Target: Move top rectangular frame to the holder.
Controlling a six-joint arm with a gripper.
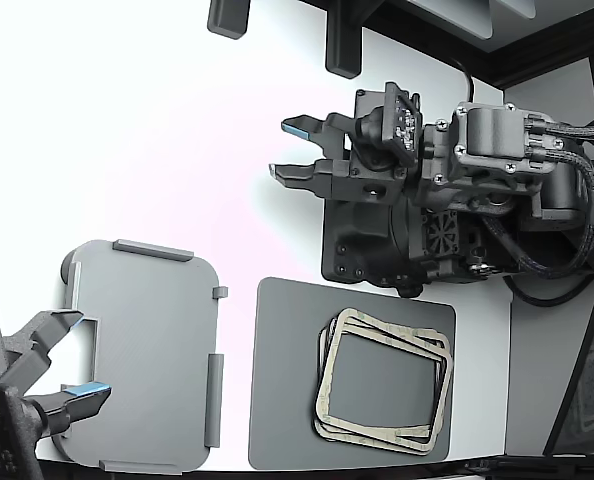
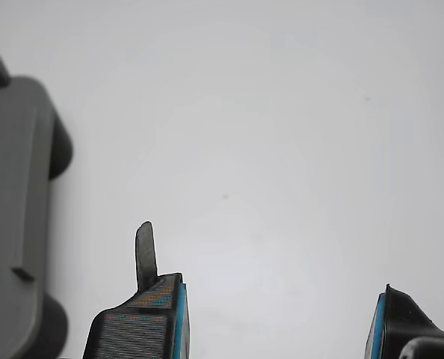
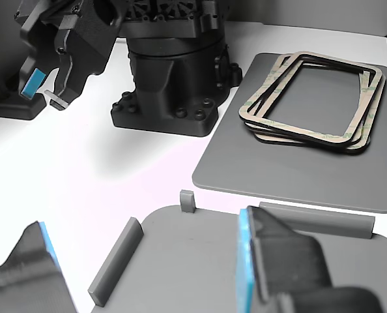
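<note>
Several beige-tan rectangular frames lie stacked and slightly fanned; the top frame point(image 1: 392, 327) also shows in the other view point(image 3: 340, 62). The light grey holder point(image 1: 147, 350) with raised edge tabs lies at the exterior view's lower left, with nothing on it; it also shows in the other view point(image 3: 200, 261) and at the wrist view's edge point(image 2: 9, 209). My gripper point(image 1: 289, 150) is open and empty, over bare white table, well apart from both the frames and the holder. It also shows in the wrist view point(image 2: 274, 321) and the other view point(image 3: 47, 88). A thin grey tab sticks out past one fingertip point(image 2: 144, 254).
The frames rest on a darker grey flat mat point(image 1: 287, 400) beside the holder. My arm's black base point(image 1: 387, 240) stands just behind the mat. A second arm's open gripper point(image 1: 72, 360) hovers over the holder's near-left edge. Cables hang at the exterior view's right.
</note>
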